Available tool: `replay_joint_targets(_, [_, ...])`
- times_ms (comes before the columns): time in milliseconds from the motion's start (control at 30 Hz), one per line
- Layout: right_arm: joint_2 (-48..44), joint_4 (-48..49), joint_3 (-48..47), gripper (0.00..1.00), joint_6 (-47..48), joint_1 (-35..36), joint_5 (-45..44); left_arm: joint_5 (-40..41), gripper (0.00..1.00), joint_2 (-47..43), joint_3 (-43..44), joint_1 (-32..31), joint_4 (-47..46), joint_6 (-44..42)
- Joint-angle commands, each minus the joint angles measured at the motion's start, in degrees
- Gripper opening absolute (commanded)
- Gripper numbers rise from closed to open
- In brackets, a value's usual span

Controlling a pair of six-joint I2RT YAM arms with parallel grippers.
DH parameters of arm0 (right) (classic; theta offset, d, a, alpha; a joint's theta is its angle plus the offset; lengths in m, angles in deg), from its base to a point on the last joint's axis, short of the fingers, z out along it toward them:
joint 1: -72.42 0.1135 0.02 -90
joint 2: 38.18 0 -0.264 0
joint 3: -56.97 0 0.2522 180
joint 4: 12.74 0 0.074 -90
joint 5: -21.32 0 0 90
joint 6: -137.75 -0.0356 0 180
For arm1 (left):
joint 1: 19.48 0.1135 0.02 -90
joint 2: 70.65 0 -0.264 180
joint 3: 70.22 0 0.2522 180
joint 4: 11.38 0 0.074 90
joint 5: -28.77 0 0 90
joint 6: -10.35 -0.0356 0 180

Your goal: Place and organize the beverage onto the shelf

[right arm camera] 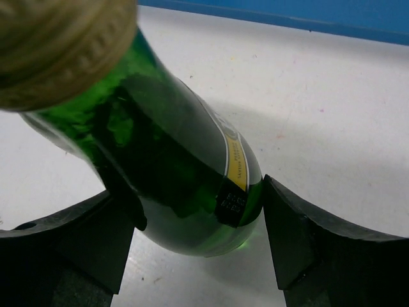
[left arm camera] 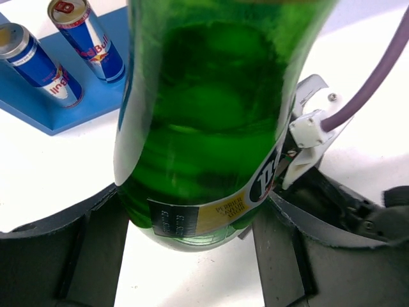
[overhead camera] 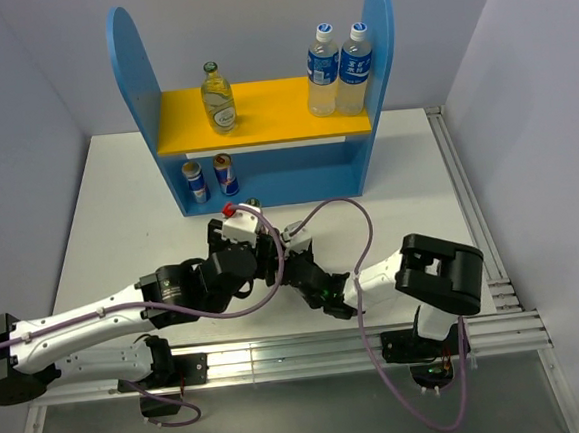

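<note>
The blue shelf (overhead camera: 133,68) stands at the back. A clear glass bottle (overhead camera: 218,98) is on its yellow upper board (overhead camera: 271,113), and two blue-and-silver cans (overhead camera: 196,181) stand on the lower level; they also show in the left wrist view (left arm camera: 45,64). My left gripper (overhead camera: 243,242) (left arm camera: 192,220) is shut on a dark green glass bottle (left arm camera: 204,115), in front of the shelf. My right gripper (overhead camera: 295,244) (right arm camera: 201,214) is shut on a dark green bottle (right arm camera: 172,160) with a gold cap (right arm camera: 57,45), tilted towards the camera. The arms hide these bottles from above. The second clear glass bottle is out of view.
Two taller clear plastic bottles with blue labels (overhead camera: 338,67) stand on the right of the upper board. The shelf's blue base (right arm camera: 287,13) lies just ahead of the grippers. The right gripper's white connector and purple cable (left arm camera: 307,128) sit close beside the left gripper's bottle.
</note>
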Motion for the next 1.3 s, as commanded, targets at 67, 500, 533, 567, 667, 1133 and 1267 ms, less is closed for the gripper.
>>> replay_joint_targets(67, [4.1, 6.7, -1.9, 0.59, 0.2, -0.1, -4.0, 2.2, 0.0, -3.8, 1.9, 0.3, -6.6, -1.0])
replay_joint_targets(500, [-2.4, 2.0, 1.2, 0.0, -1.4, -0.6, -12.0, 1.0, 0.0, -3.0, -0.4, 0.3, -10.1, -0.6])
replay_joint_targets(533, [-3.4, 1.0, 1.4, 0.0, -1.7, -0.8, -12.7, 0.9, 0.0, -2.5, -0.5, 0.3, -10.6, -1.0])
replay_joint_targets(567, [-4.5, -0.5, 1.6, 0.0, -1.8, -0.9, -13.4, 0.6, 0.0, -2.1, -0.7, 0.4, -11.1, -1.0])
replay_joint_targets(667, [-8.6, -3.4, 2.1, 0.0, -2.0, -1.7, -15.0, -0.8, 0.0, -0.6, -0.9, 0.8, -13.8, -1.7])
replay_joint_targets(1133, [-15.1, -10.0, -3.7, 0.0, -0.7, -17.8, -8.9, -7.2, 0.0, 8.0, -0.7, 3.5, -24.2, -4.1])
replay_joint_targets(1267, [-12.8, -10.3, -7.8, 0.0, 0.8, -23.2, -4.7, -8.3, 0.0, 9.4, -1.1, 4.5, -25.8, -4.1])
